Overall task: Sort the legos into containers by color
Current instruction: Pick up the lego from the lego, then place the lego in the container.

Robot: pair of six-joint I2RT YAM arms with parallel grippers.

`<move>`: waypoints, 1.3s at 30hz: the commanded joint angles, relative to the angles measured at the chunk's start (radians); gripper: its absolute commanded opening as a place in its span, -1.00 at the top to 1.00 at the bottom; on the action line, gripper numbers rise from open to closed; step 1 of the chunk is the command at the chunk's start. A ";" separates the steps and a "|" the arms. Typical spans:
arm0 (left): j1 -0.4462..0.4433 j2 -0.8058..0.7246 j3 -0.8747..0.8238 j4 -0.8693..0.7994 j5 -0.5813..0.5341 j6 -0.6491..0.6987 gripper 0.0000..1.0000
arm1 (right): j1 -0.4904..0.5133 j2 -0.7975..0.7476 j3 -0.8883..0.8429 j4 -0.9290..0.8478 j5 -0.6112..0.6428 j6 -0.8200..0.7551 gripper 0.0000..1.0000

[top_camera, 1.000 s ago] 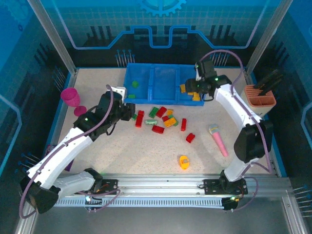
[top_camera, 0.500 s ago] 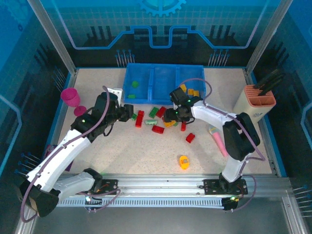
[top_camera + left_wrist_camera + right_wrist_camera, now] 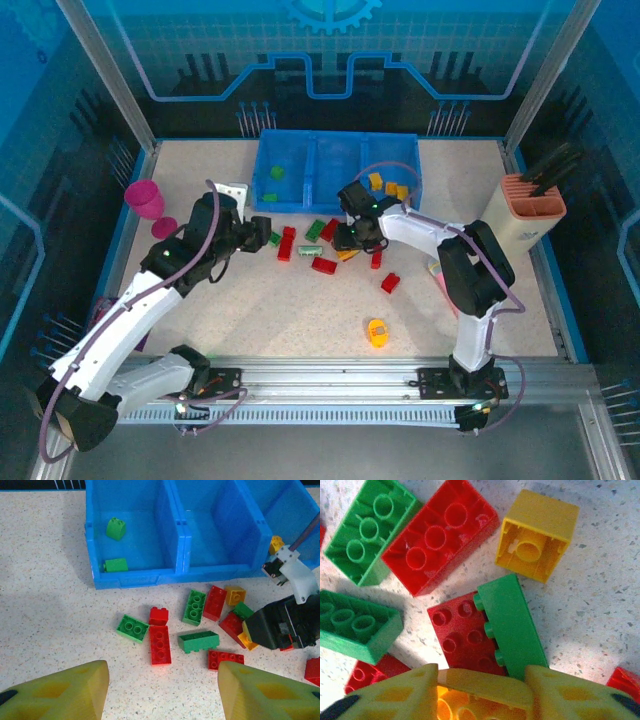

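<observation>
Early on: 2 greens in the left bin of the tray, a few yellows in the right bin, no reds binned as far as I can see. Most bricks sit in a pile just ahead of the left gripper, fingers wide apart, nothing btwn them. Right gripper is down in the pile, fingers look clamped on a yellow brick; reds & greens lie just beyond its tips

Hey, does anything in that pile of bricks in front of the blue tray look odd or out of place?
Two bricks sit oddly. A yellow square brick lies on its side, hollow underside facing sideways. Near it a green brick is tipped on its side, studs pointing sideways toward a red brick.
</observation>
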 commanded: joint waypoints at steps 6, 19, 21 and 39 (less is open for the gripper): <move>0.015 -0.002 -0.007 0.015 0.000 0.005 -0.22 | 0.016 0.014 0.004 -0.099 0.045 -0.041 0.46; 0.020 0.033 0.007 0.010 0.019 -0.011 -0.22 | -0.113 -0.150 0.078 -0.130 0.092 -0.143 0.57; 0.019 0.047 0.003 0.002 0.038 -0.020 -0.22 | -0.159 -0.142 0.122 -0.127 0.114 -0.179 0.57; -0.164 0.304 -0.150 0.167 0.138 -0.656 -0.27 | -0.341 0.265 0.591 0.014 0.182 -0.361 0.57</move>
